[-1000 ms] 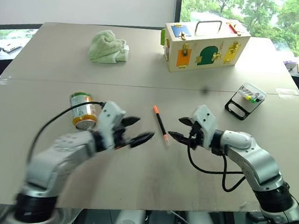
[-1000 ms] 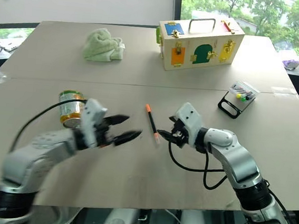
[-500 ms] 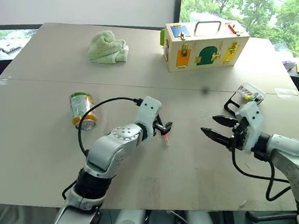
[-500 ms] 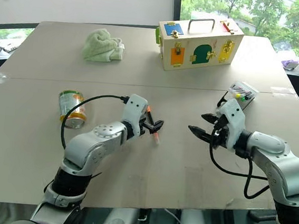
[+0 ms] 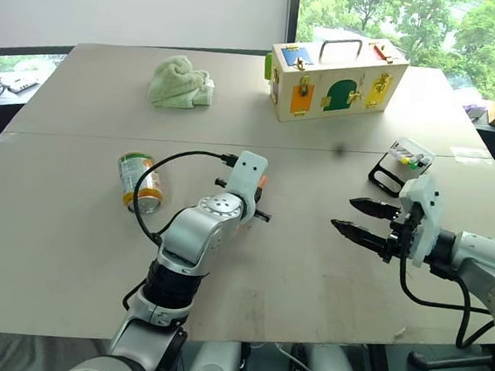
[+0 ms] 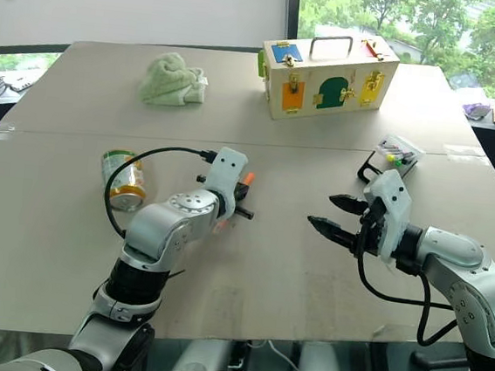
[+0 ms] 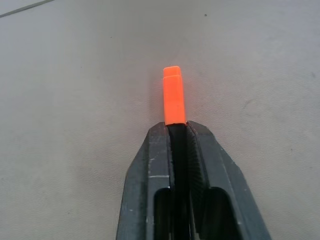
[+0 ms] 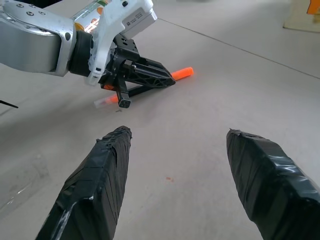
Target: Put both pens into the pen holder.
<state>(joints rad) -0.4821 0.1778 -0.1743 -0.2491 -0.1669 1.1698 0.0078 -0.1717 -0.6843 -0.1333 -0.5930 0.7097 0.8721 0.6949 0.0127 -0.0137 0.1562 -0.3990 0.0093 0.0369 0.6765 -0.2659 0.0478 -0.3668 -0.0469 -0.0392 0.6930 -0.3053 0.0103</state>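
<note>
The pen (image 7: 174, 102) is mostly hidden — just its orange cap pokes past the left end effector (image 7: 178, 134), whose fingers pinch the barrel at table (image 5: 79, 108) centre. The right end effector (image 5: 360, 218) hovers spread, empty, at 3 o'clock. The holder (image 5: 401, 164) sits at 2 o'clock — contents indistinct.

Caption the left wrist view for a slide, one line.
Left gripper shut on the pen, its orange cap sticking out past the black fingertips above the grey table.
</note>
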